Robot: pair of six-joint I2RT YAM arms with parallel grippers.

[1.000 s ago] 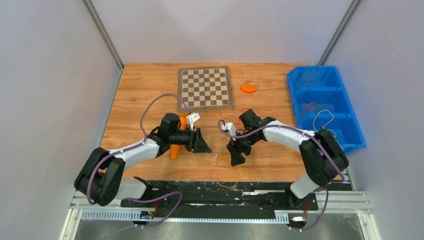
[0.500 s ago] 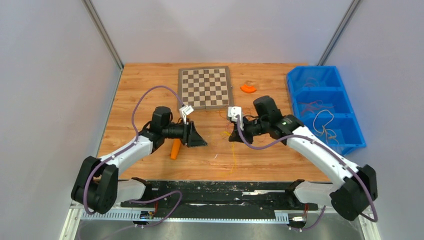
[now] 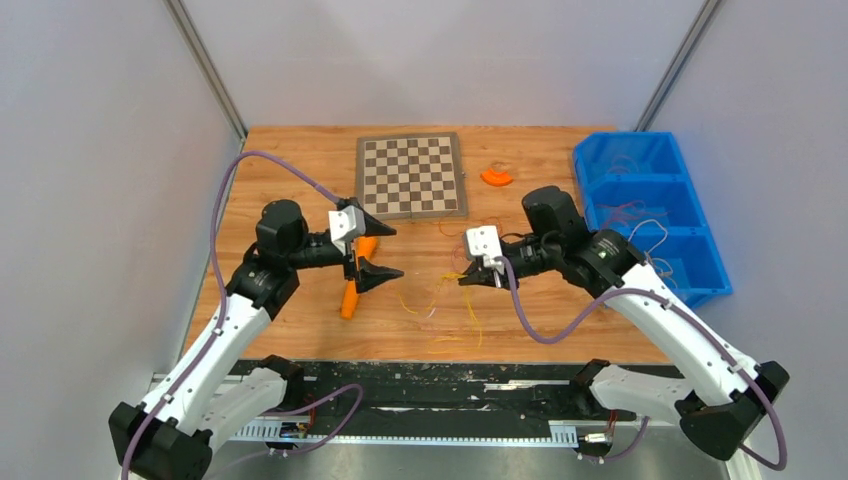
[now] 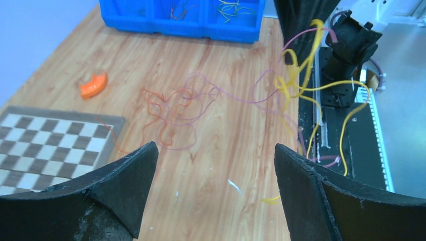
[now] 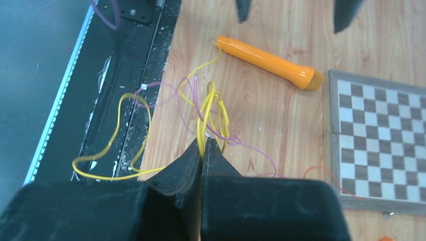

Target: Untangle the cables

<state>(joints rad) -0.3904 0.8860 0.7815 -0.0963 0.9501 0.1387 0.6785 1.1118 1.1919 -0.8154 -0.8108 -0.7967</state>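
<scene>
The right gripper has its fingers pressed together on a bundle of yellow strands of the cables, held above the table at mid-width, in front of the chessboard. In the right wrist view the two black fingertips meet with the yellow wire pinched between them. The left gripper faces it from across the tangle with its jaws spread wide and nothing between them; the orange stick lies on the wood just below it. Beside the right arm, at the table's right edge, stands a blue bin with three compartments in a row. Each holds a few thin loose wires: reddish-brown ones in the middle compartment, pale and yellowish loops in the nearest, and faint strands in the farthest that are too small to tell apart. From the pinch the yellow strands run as a narrow loop toward the near edge of the table, with one long yellow loop hanging in the air short of that edge. Pinkish strands sprawl sideways toward the left gripper, and a reddish-orange strand lies near the corner of the chessboard. A small orange piece sits well apart, between the chessboard and the bin.
</scene>
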